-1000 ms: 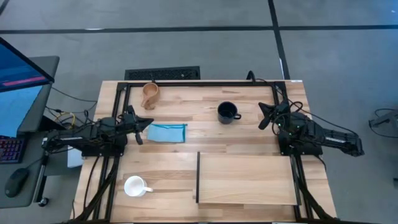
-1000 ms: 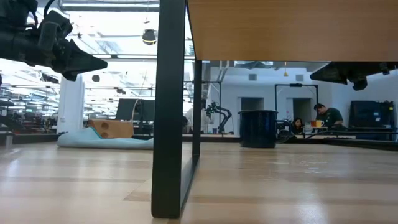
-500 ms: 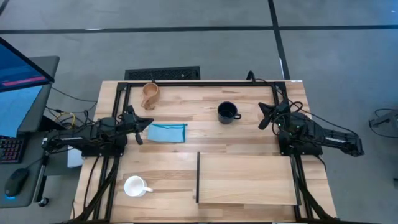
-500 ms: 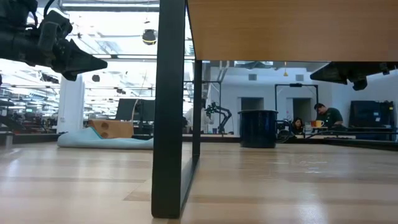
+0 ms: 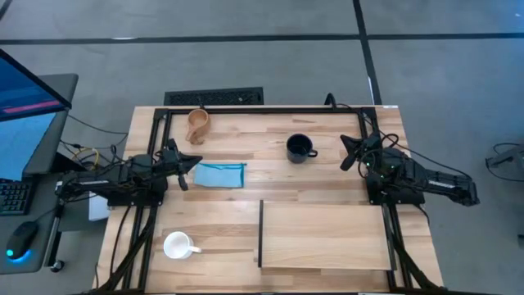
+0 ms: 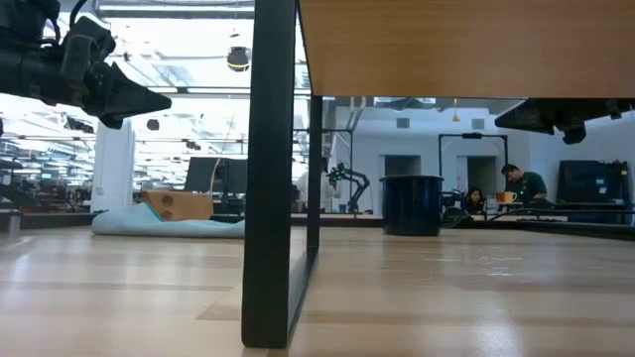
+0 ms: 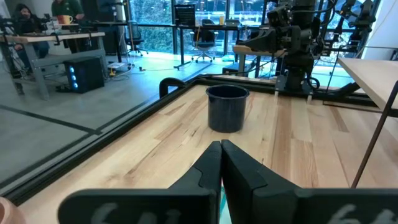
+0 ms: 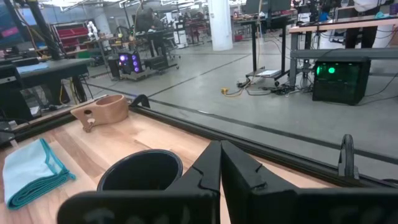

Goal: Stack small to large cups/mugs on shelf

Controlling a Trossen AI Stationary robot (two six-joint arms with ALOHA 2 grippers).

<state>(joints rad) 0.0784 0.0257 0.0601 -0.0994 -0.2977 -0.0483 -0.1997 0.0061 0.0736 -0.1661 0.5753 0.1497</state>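
The tan wooden cup [image 5: 197, 124] stands on the table's far left. The glossy black mug [image 5: 299, 148] stands upright at the far middle. The white mug [image 5: 178, 245] stands near the left front. The light-wood shelf [image 5: 326, 234] stands at the front right, raised on dark legs [image 6: 268, 178]. My left gripper [image 5: 196, 161] is shut and empty above the blue cloth's left end. My right gripper [image 5: 345, 153] is shut and empty, right of the black mug [image 8: 140, 171].
A blue cloth [image 5: 219, 174] lies on the table between my left gripper and the black mug. A dark frame [image 5: 262, 109] runs along the table's far edge and sides. People sit at desks in the room beyond the table.
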